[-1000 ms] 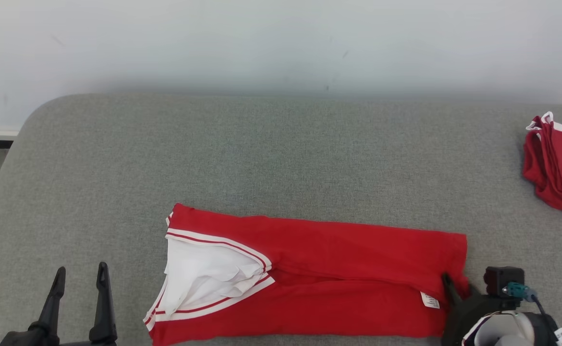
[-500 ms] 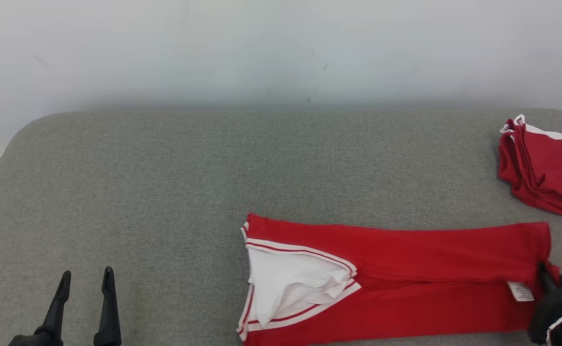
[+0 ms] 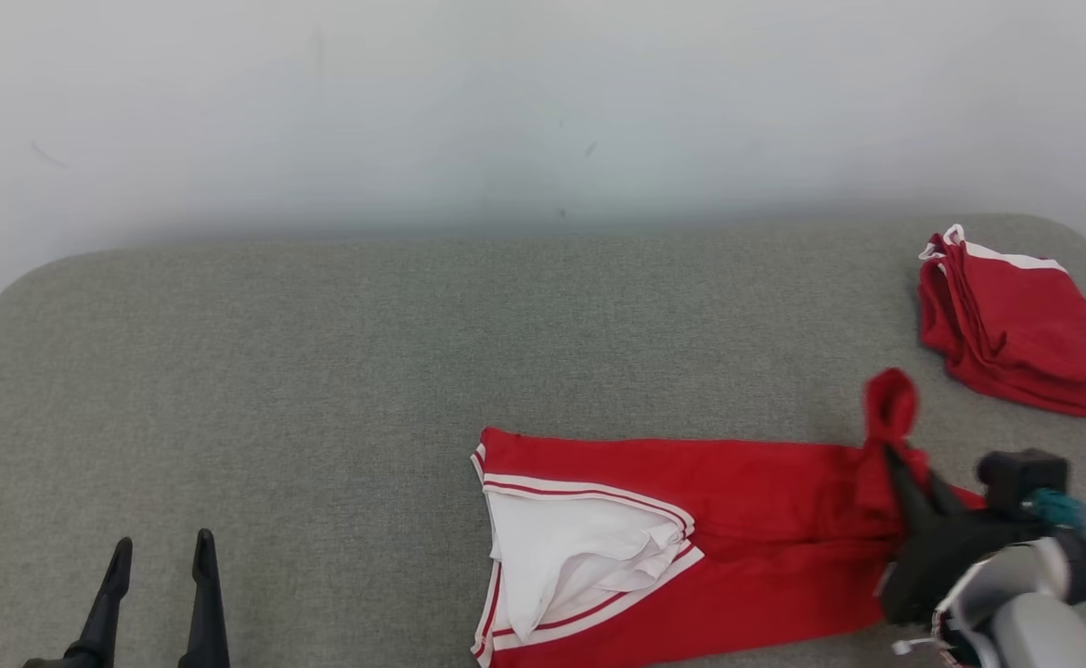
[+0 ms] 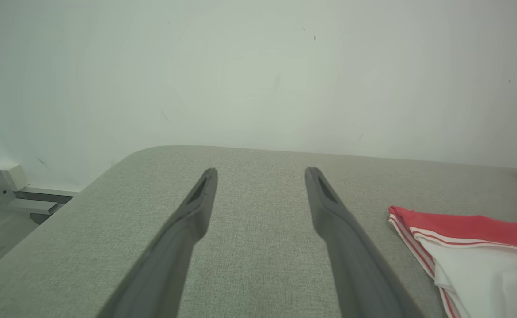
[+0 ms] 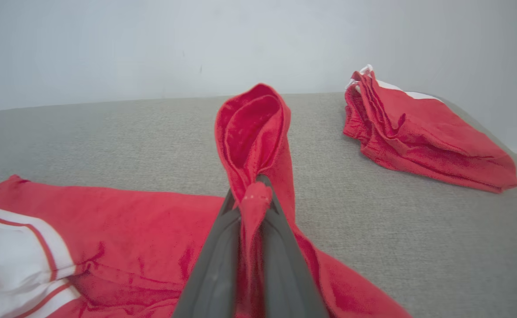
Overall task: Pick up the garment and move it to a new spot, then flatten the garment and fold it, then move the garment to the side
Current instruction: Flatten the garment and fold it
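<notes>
A red garment (image 3: 691,520) with white trim and a white lining lies folded lengthwise on the grey padded table (image 3: 320,371), right of centre near the front edge. My right gripper (image 3: 891,455) is shut on its right end and holds that end lifted, a bunch of red cloth sticking up above the fingertips. In the right wrist view the pinched cloth (image 5: 254,145) rises between the dark fingers (image 5: 214,265) of that gripper (image 5: 252,190). My left gripper (image 3: 158,547) is open at the lower left, well left of the garment, with bare table between its fingers (image 4: 188,229). The garment's left end (image 4: 461,238) shows at right there.
A second red garment (image 3: 1016,325), folded into a pile, lies at the table's far right; the right wrist view also has it (image 5: 417,128). A pale wall runs behind the table. Bare table spreads across the left and back. The table's left rounded corner and floor (image 4: 2,229) lie beyond.
The right gripper has dragged the garment rightward across the table and now lifts its right end, bunching the cloth upward. The head camera has also shifted. The left gripper stays open and still.
</notes>
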Robot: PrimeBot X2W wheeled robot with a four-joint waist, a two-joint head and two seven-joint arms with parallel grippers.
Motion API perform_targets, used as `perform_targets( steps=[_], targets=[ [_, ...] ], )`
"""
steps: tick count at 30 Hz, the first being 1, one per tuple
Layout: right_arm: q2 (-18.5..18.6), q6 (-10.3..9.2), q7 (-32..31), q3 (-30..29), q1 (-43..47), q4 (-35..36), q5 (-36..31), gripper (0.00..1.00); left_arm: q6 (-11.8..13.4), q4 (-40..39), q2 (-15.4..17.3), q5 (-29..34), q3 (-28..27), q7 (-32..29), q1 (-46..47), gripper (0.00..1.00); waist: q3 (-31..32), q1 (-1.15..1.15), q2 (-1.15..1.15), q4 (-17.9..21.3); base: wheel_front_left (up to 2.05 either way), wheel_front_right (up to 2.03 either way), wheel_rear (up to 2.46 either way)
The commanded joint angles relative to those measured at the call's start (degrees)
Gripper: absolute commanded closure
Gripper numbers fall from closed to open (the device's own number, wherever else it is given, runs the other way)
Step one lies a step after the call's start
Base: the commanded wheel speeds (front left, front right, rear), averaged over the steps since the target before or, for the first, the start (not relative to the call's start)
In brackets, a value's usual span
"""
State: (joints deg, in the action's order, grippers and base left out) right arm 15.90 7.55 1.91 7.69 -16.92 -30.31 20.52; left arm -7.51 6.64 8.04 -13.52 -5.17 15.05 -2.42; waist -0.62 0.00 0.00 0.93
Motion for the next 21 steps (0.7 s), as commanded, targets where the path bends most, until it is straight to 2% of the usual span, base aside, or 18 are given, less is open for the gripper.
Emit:
perform_targets(
  steps=[1,6,10,14,21],
  targets=[
    [-0.66,-0.17,-0.4,0.54,0.76,0.95,0.36,1.0,0.06,0.21,-0.02,0.35,0.03,0.15,-0.07,0.0,0.04,0.0,0.0,-0.23,0.0,0.0,0.0],
    [-5.67,-0.17,-3.55,4.67,2.01,7.82,0.98,1.0,0.06,0.6,0.59,-0.03,0.63,0.15,0.84,0.0,-0.31,0.0,0.0,-1.6,0.0,0.0,0.0],
    [-9.16,-0.17,-4.91,7.55,1.52,10.03,0.58,1.0,0.06,0.89,0.7,-0.18,1.23,0.15,1.48,0.0,-0.77,0.0,0.0,-2.92,0.0,0.0,0.0],
    [-11.5,-0.17,-4.99,10.17,0.11,9.18,0.33,1.0,0.07,1.41,0.75,-0.31,2.38,0.15,2.18,0.0,-1.34,0.0,0.0,-4.37,0.0,0.0,0.0],
    [-12.92,-0.17,-3.26,14.16,-2.59,4.95,1.52,1.0,0.07,2.01,0.28,-0.55,3.69,0.15,3.43,0.0,-2.33,0.0,0.0,-6.61,0.0,0.0,0.0]
  ],
)
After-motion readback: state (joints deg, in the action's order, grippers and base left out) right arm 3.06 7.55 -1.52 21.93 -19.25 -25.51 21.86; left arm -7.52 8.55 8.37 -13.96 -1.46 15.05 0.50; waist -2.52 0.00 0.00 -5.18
